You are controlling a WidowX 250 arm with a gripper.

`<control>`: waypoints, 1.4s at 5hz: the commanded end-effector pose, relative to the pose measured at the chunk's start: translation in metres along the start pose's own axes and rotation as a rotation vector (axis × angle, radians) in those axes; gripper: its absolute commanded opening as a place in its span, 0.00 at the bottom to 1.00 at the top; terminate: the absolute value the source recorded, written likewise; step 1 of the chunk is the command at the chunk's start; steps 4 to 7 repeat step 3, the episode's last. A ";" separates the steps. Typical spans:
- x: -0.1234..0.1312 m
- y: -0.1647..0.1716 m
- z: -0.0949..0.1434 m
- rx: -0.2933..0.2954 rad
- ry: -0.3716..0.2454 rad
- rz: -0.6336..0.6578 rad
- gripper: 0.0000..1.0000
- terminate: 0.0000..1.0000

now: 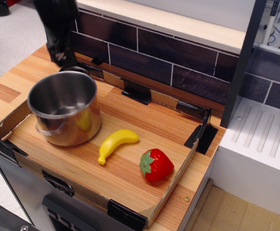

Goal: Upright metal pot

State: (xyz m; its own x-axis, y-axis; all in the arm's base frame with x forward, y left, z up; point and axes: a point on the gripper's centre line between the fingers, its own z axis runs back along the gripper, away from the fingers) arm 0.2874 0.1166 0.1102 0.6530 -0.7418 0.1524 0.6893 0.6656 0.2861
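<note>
The tool hangs just behind the pot, above its far rim and apart from it; motion blur hides the jaws, so I cannot tell whether they are wide or narrow, and it holds nothing. The pot stands upright on the table, mouth up, so the task looks done. A banana lies just right of the pot, a strawberry further right. The risk is the tool clipping the rim, tipping the pot.

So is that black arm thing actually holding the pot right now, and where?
Nothing is held. The gripper hangs blurred above the far rim of the metal pot, apart from it; the pot stands upright alone.
</note>
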 end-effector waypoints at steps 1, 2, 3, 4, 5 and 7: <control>-0.004 0.001 0.050 0.182 0.043 0.010 1.00 0.00; 0.006 -0.004 0.078 0.142 -0.004 0.041 1.00 0.00; 0.017 -0.004 0.100 0.115 -0.028 0.080 1.00 1.00; 0.017 -0.004 0.100 0.115 -0.028 0.080 1.00 1.00; 0.017 -0.004 0.100 0.115 -0.028 0.080 1.00 1.00; 0.017 -0.004 0.100 0.115 -0.028 0.080 1.00 1.00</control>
